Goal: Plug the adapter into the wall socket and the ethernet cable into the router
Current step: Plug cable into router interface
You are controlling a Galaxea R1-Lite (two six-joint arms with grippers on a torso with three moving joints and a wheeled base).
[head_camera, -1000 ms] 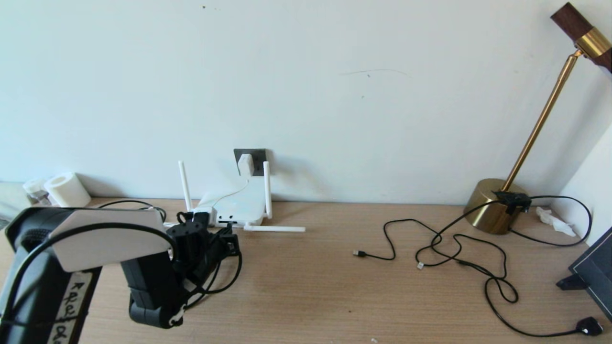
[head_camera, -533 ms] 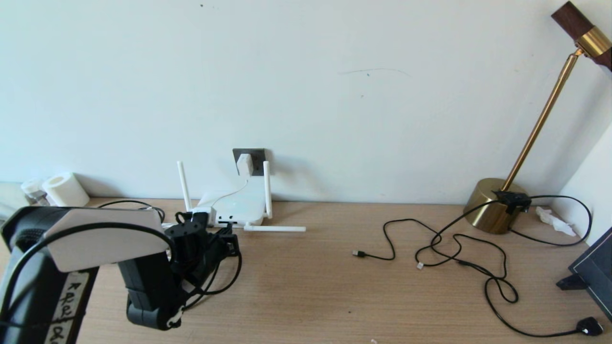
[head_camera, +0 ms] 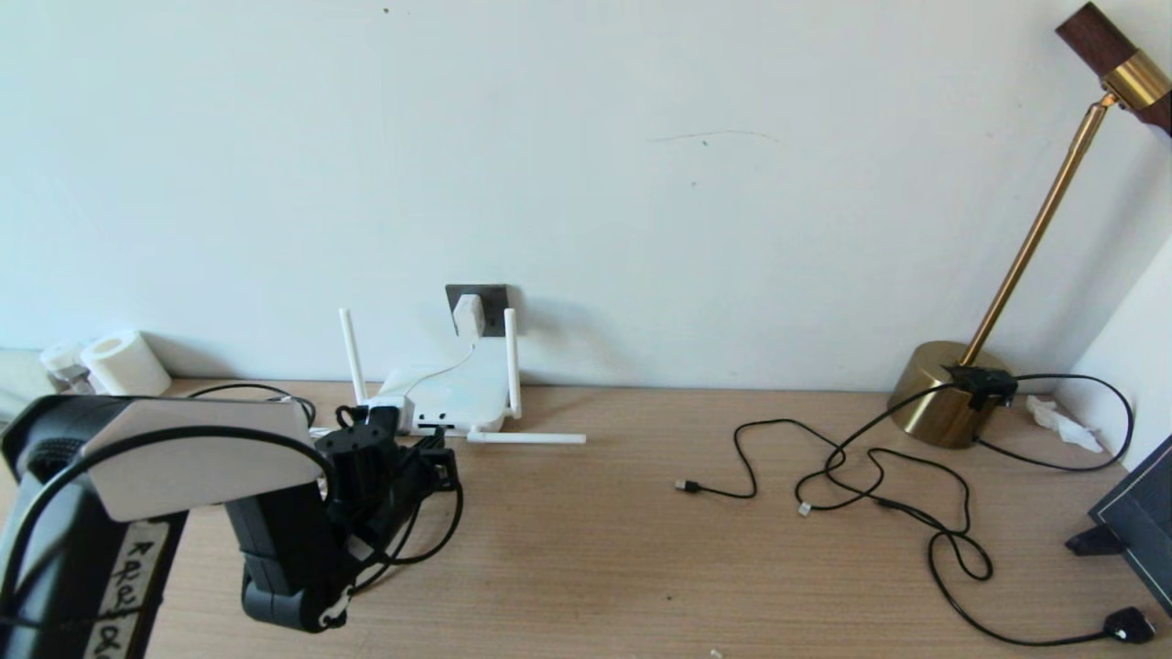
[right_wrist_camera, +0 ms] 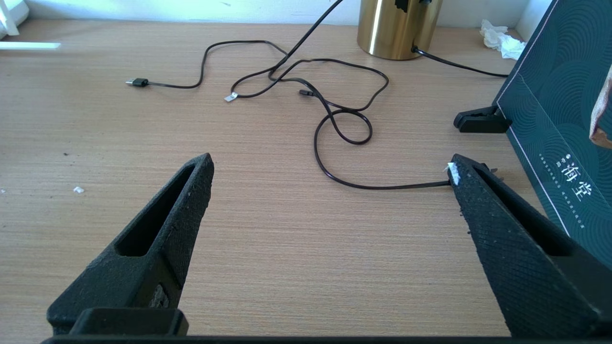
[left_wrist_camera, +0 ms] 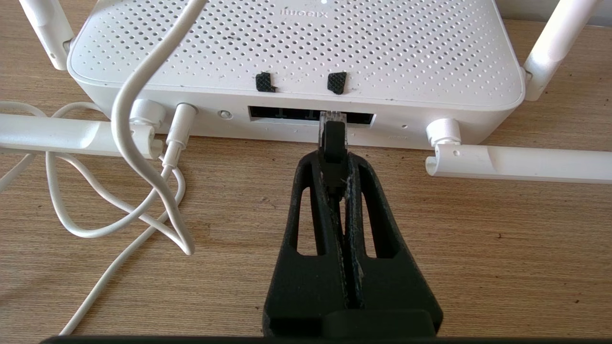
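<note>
Pinching the ethernet cable [left_wrist_camera: 333, 143] by its black boot, the left gripper [left_wrist_camera: 334, 165] has its fingers pressed together on it right in front of the router [left_wrist_camera: 296, 52], w/ the clear plug tip touching the dark port slot [left_wrist_camera: 310, 114] on the near edge; can't tell if it's partly in or just at the mouth. The adapter [head_camera: 469, 316] already sits in the wall socket [head_camera: 480, 300], its thin white cord [left_wrist_camera: 138, 95] running down across the router, so that half looks done and the cable step is in hand. Next move, as I judge it: push straight fwd, keeping the tip level and square to the slot, till it seats, then let go. The right gripper [right_wrist_camera: 330, 177] hangs idle over the desk [right_wrist_camera: 267, 239] near the loose black cables, spread wide, holding nothing.
</note>
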